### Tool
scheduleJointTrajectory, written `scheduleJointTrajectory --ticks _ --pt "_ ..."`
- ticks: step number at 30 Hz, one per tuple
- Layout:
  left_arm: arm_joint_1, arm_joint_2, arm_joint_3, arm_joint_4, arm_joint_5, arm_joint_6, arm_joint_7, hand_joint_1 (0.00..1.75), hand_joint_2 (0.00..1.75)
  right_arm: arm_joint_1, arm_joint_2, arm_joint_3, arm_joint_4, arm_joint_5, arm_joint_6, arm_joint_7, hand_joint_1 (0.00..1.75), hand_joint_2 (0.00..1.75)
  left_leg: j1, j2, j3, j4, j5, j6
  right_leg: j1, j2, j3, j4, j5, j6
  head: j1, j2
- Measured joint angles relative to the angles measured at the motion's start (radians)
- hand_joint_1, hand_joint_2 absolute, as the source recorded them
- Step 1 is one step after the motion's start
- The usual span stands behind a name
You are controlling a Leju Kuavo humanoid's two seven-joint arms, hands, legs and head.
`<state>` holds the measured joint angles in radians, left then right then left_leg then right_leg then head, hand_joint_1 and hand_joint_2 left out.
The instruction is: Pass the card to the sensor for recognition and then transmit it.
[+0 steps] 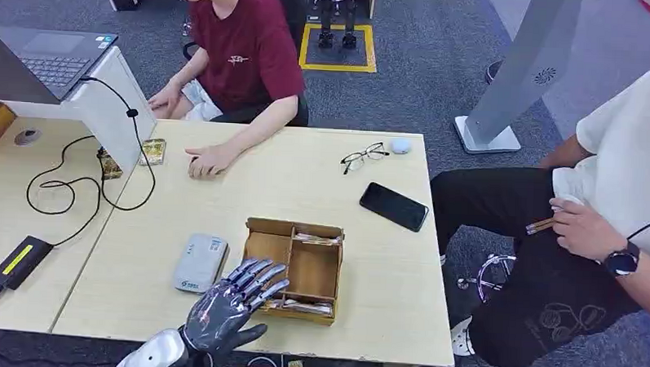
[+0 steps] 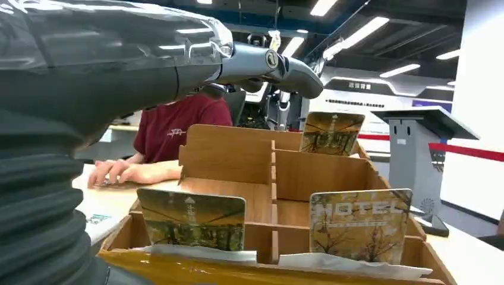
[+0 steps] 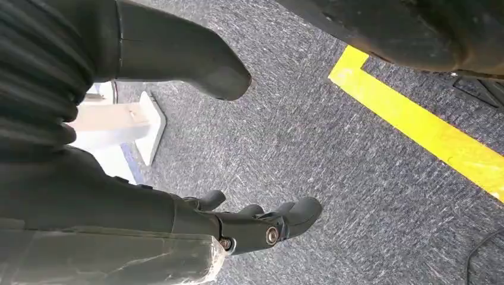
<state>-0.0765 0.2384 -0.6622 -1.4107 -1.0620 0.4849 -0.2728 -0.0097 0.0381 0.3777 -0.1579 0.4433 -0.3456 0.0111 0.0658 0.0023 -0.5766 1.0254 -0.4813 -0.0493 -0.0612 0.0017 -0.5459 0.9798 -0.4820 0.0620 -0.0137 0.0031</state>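
**Reaching over the card box**

Hovering at the near edge of the counter (image 1: 366,315), the left hand (image 1: 228,307) has its fingers (image 1: 257,277) spread apart and holds nothing. The fingertips sit over the near left corner of the wooden box (image 1: 296,268), between the box and the grey card reader (image 1: 200,262) that lies flat just left of it.

The box has little walls inside that split it into parts. Cards stand in it. In the left wrist view, one card (image 2: 191,218) and a second card with the word HOTEL (image 2: 361,224) stand upright at the near side, and a third card (image 2: 331,133) leans at the far side.

The right hand (image 3: 238,228) hangs down over the grey carpet (image 3: 333,178), near a yellow line (image 3: 416,127). Its fingers are nearly straight and hold nothing.

Farther back on the counter lie a black phone (image 1: 393,206) and a pair of glasses (image 1: 363,156). A person in a red shirt (image 1: 245,54) sits at the far side with one hand flat on the counter. Another person in a white shirt (image 1: 633,153) sits at the right.
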Motion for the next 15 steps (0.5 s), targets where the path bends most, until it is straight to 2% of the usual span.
scheduleJointTrajectory --ticks 7,8,9,15 --pt "-0.003 -0.015 0.0 0.033 0.011 -0.009 0.003 0.0 1.75 0.0 0.0 0.0 0.0 0.002 -0.002 0.002 0.0 1.75 0.0 0.0 0.0 0.0 0.0 0.0 0.0 0.0 0.0 0.0 0.0 0.0 0.0 0.0" --pt "-0.003 -0.016 0.0 0.038 0.013 -0.01 0.003 1.55 1.75 0.0 0.0 0.0 0.0 0.002 -0.002 0.003 0.0 1.75 0.0 0.0 0.0 0.0 0.0 0.0 0.0 0.0 0.0 0.0 0.0 0.0 0.0 0.0" --pt "-0.004 -0.016 0.0 0.042 0.015 -0.01 0.003 1.75 1.75 0.0 0.0 0.0 0.0 0.002 -0.002 0.005 0.0 1.75 0.0 0.0 0.0 0.0 0.0 0.0 0.0 0.0 0.0 0.0 0.0 0.0 0.0 0.0" --pt "-0.017 -0.025 0.0 0.066 0.024 -0.036 0.018 1.75 1.75 0.0 0.0 0.0 0.0 0.002 -0.001 0.006 0.0 1.75 0.0 0.0 0.0 0.0 0.0 0.0 0.0 0.0 0.0 0.0 0.0 0.0 0.0 0.0"
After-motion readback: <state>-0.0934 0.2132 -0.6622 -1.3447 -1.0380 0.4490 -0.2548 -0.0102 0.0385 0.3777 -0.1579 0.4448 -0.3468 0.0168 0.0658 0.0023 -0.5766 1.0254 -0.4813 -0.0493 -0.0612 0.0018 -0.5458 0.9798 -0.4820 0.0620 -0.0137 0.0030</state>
